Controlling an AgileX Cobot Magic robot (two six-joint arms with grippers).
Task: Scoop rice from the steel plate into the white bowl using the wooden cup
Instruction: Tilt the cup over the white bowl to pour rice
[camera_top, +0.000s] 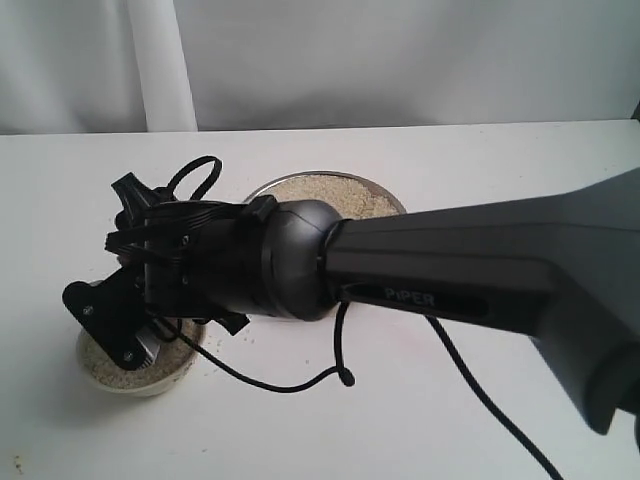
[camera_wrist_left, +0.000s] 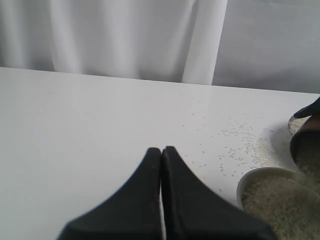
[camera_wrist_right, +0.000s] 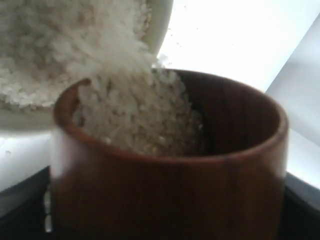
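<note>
My right gripper (camera_wrist_right: 167, 220) is shut on the wooden cup (camera_wrist_right: 170, 185), with dark fingers (camera_wrist_right: 20, 202) showing on either side of it. The cup is tipped, and its rice (camera_wrist_right: 140, 115) spills over the lip into the white bowl (camera_wrist_right: 161, 25), which holds a heap of grains (camera_wrist_right: 50, 45). In the exterior view the right arm reaches across to the left, over the white bowl (camera_top: 165, 383), and hides the cup. The steel plate (camera_top: 392, 198) behind the arm holds rice (camera_top: 320, 192). My left gripper (camera_wrist_left: 161, 150) is shut and empty, raised well above the table beside the bowl (camera_wrist_left: 249, 177).
Loose grains (camera_wrist_left: 240, 145) lie scattered on the white table (camera_wrist_left: 75, 125) between the bowl and the plate. A black cable (camera_top: 290, 385) trails from the right arm across the table. A white curtain (camera_wrist_left: 125, 35) hangs behind the table.
</note>
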